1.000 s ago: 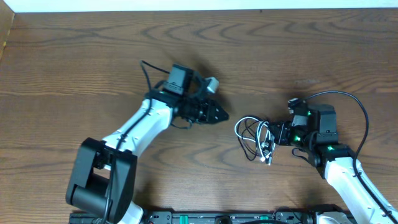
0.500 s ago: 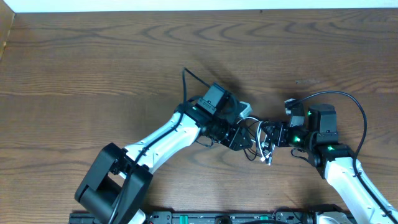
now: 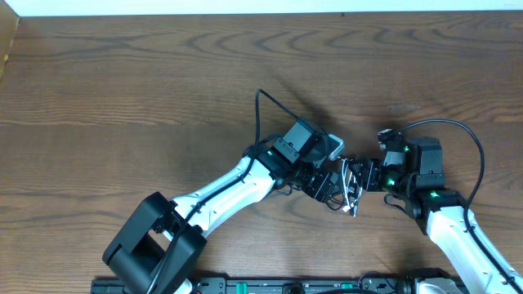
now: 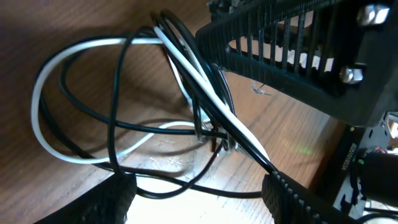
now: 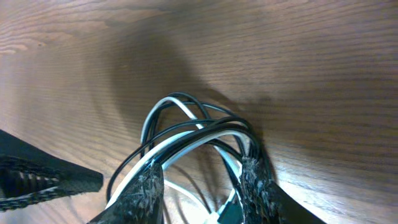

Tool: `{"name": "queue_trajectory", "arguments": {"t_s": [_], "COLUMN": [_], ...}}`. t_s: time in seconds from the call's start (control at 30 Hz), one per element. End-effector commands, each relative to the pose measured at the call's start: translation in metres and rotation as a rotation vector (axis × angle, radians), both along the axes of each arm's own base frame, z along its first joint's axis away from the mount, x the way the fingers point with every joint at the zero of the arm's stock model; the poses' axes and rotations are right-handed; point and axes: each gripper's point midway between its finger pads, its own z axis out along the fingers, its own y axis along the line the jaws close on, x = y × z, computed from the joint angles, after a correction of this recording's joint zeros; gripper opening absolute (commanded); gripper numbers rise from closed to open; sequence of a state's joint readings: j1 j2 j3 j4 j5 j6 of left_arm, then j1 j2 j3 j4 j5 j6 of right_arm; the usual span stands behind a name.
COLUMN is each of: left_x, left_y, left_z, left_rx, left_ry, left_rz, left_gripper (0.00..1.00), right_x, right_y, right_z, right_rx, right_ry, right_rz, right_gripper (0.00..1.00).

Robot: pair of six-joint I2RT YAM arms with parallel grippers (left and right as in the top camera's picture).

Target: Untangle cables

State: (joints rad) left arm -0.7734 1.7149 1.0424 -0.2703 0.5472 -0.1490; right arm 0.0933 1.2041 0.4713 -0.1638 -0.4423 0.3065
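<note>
- The white cable and the black cable are looped through each other in one small tangle. It hangs above the worktop between our two arms, right of centre.
- Our right gripper is partly open around one side of that tangle, with strands pressing against both fingers.
- Our left gripper has its fingers apart and straddles the loops just beside the right gripper.
- Both colours cross between our left fingers. If we close here we probably catch both, and pulling would then tighten the knot.
- Our right gripper appears to hold both cables too, so any pull may drag the whole bundle without separating anything.
- The two grippers are almost touching, so a careless closing or twisting move could knock them together.
- The strands are thin, and one could slip free under tension.
</note>
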Motion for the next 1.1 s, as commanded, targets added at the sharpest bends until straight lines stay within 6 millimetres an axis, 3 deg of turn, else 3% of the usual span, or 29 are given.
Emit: {"name": "queue_trajectory", "arguments": {"t_s": [0.0,0.27,0.67,0.9,1.07], "left_x": [0.005,0.0,-0.001,0.015,0.015], "left_y": [-0.001,-0.007,-0.019,-0.003,-0.002], "left_z": [0.0,0.005,0.019,-0.008,-0.031], "left_rx": [0.003,-0.034,-0.125,0.011,0.048], "left_ry": [-0.026,0.022,0.028,-0.023,0.019], "left_rz": [-0.001,0.007,-0.034,0.052,0.068], "left_gripper": [0.7,0.76,0.75,0.76,0.75], "right_x": [0.004,0.008,0.001,0.0,0.0], "right_y": [-0.011,-0.034,-0.036,-0.036,-0.036], "right_z": [-0.001,-0.003,-0.009,-0.009,-0.01], "right_rx": [-0.029,-0.028,-0.031,-0.031,-0.031], "right_ry": [-0.005,0.01,0.052,0.054,0.057], "right_rz": [-0.039,-0.118,-0.123,-0.123,-0.123], "right_gripper": [0.37,0.41,0.43,0.43,0.43]}}
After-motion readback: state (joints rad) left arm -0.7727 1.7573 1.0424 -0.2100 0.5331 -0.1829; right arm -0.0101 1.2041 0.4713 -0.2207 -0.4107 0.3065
